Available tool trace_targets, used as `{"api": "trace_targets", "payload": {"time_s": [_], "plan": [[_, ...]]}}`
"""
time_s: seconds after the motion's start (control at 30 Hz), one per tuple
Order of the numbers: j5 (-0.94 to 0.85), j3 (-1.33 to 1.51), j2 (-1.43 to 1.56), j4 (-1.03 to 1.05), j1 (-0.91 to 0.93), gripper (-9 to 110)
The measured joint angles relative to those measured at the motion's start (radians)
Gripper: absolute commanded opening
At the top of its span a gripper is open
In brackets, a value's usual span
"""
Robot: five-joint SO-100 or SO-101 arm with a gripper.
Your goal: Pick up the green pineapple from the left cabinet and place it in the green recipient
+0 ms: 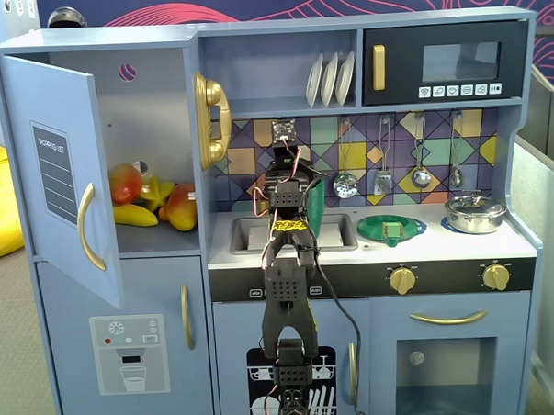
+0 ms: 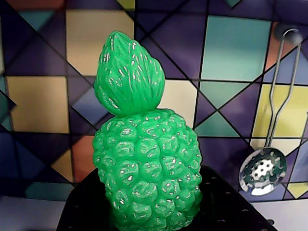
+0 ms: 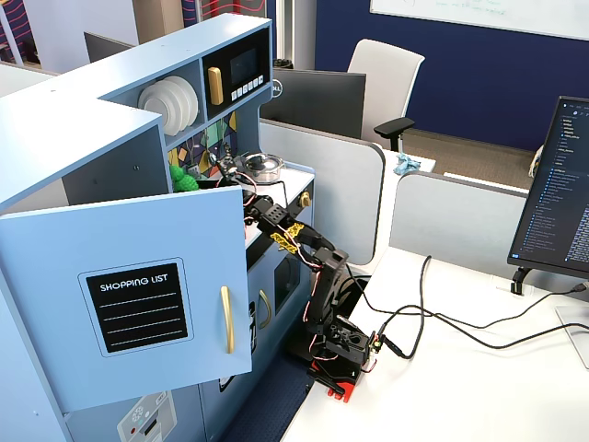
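My gripper (image 2: 153, 214) is shut on the green pineapple (image 2: 144, 163), its black jaws clasping the fruit's lower part, tuft pointing up. In a fixed view the gripper (image 1: 287, 161) is raised over the sink in front of the tiled backsplash, and the pineapple is hidden behind it. In another fixed view the pineapple (image 3: 184, 177) shows beside the backsplash. The green recipient (image 1: 316, 198) stands just right of the gripper, mostly hidden by the arm. The left cabinet (image 1: 153, 112) stands open, its door (image 1: 59, 171) swung out to the left.
Toy fruit, including a banana (image 1: 135, 215), lies in the open cabinet. A flat green dish (image 1: 388, 228) and a silver pot (image 1: 475, 214) sit on the counter. Utensils, one a slotted spoon (image 2: 263, 169), hang on the backsplash. The sink (image 1: 246, 235) is below the arm.
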Motion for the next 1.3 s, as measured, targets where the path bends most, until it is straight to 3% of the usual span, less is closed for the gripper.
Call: {"api": "trace_targets", "payload": {"time_s": [0.27,0.5,0.97,1.3], "plan": [[0.052,-0.005,-0.017,0.0,0.005,31],[0.037,0.04,0.035,0.0,-0.011,24],[-0.044,0.884,0.931,0.333,-0.029,20],[0.031,1.338,1.272,0.583,0.034,16]]}}
